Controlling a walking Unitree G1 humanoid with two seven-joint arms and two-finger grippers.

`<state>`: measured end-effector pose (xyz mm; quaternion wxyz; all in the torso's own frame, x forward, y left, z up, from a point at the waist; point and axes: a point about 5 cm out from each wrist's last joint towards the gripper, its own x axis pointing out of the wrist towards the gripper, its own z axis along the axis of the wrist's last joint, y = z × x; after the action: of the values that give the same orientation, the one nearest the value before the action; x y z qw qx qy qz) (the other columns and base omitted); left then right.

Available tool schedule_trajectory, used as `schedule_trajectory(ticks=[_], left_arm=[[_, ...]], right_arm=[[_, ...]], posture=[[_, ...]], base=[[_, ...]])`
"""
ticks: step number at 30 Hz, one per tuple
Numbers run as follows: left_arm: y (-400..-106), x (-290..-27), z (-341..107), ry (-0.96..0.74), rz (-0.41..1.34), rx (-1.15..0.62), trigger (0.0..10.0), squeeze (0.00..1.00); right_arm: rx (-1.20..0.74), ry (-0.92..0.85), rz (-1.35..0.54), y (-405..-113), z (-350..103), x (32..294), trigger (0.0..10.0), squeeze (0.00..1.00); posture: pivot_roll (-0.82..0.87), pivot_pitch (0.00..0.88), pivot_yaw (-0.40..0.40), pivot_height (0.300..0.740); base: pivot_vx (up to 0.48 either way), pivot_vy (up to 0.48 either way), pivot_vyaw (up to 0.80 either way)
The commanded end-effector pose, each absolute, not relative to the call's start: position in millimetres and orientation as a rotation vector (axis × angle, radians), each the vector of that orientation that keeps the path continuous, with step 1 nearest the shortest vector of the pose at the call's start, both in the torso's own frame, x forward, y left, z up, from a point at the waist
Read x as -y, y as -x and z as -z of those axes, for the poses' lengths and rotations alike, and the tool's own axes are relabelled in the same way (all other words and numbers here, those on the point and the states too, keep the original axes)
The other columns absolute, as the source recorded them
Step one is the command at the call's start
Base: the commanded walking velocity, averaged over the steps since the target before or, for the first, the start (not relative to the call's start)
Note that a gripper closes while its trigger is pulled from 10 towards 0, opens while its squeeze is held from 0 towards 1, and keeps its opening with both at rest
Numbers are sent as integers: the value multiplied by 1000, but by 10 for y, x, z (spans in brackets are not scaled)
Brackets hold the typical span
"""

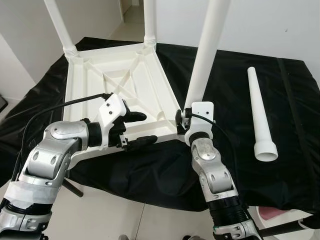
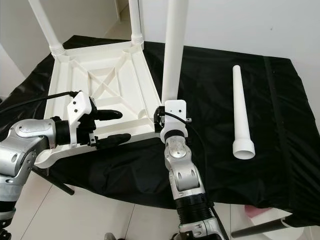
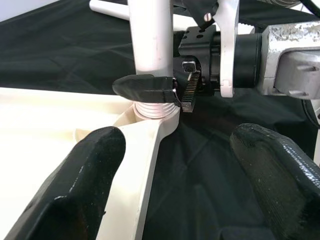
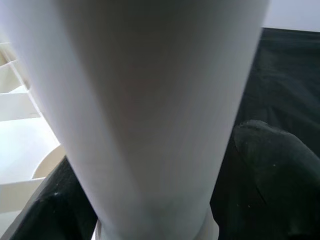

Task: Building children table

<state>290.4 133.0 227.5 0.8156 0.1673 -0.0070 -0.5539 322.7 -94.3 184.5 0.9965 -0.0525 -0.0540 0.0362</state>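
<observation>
Upturned top (image 1: pixel 115 80) on black cloth (image 1: pixel 240 165); right gripper (image 3: pixel 167 90) clamped on near-corner leg (image 1: pixel 205 60), left gripper (image 1: pixel 134 129) wide astride near edge; risk: cross-threading, top sliding.

No text, label, brand, number or sign can be read anywhere in these views, whether between the jaws, beside them, or farther off.

Two silver jointed arms, worn finish, each ending in a white wrist bracket, black cable looped along it, black collar, and two long black fingers (image 1: pixel 134 117).
</observation>
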Motion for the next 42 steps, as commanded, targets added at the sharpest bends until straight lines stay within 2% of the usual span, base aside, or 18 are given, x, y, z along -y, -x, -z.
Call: schedule_trajectory(ticks=[1,5,6,11,15,19,31,32,35,36,42], left_arm=[[-2925,-1366,-2271,-360,1125,8,10000,0],[-2924,-1369,-2273,-360,1125,8,10000,0],[-2926,-1372,-2274,-360,1125,8,10000,0],[-2929,-1377,-2275,-360,1124,8,10000,0],[-2927,-1374,-2277,-357,1123,12,10000,0],[-2910,-1355,-2293,-349,1121,25,10000,0],[-2874,-1349,-2287,-313,1098,42,10000,0],[-2873,-1349,-2287,-310,1096,44,10000,0],[-2873,-1349,-2288,-306,1093,45,10000,0],[-2870,-1341,-2287,-296,1090,50,10000,0],[-2863,-1306,-2280,-280,1089,58,10000,0]], right_arm=[[142,93,-135,-3220,-1907,918,10000,0],[215,115,-267,-3213,-2071,934,10000,0],[231,168,-319,-3218,-2116,955,10000,0],[212,256,-409,-3248,-2124,1009,10000,0],[187,270,-500,-3313,-2151,1074,10000,0],[134,231,-713,-3371,-2174,1037,10000,0],[103,265,-813,-3436,-2180,1028,10000,0],[98,269,-804,-3446,-2171,1033,8392,0],[90,272,-802,-3461,-2162,1044,8392,0],[84,270,-795,-3468,-2146,1056,0,0],[69,267,-776,-3486,-2106,1097,0,0]], posture=[[-57,137,82,740],[-57,137,82,740],[-59,137,86,740],[-63,137,87,740],[-68,135,83,740],[-62,125,70,740],[-62,114,52,740],[-62,114,52,740],[-62,114,52,740],[-70,105,43,740],[-77,97,38,740]], base=[[0,0,0],[0,0,0],[0,0,0],[0,0,0],[0,0,0],[0,0,0],[0,0,0],[0,0,0],[0,0,0],[0,0,0],[0,0,0]])
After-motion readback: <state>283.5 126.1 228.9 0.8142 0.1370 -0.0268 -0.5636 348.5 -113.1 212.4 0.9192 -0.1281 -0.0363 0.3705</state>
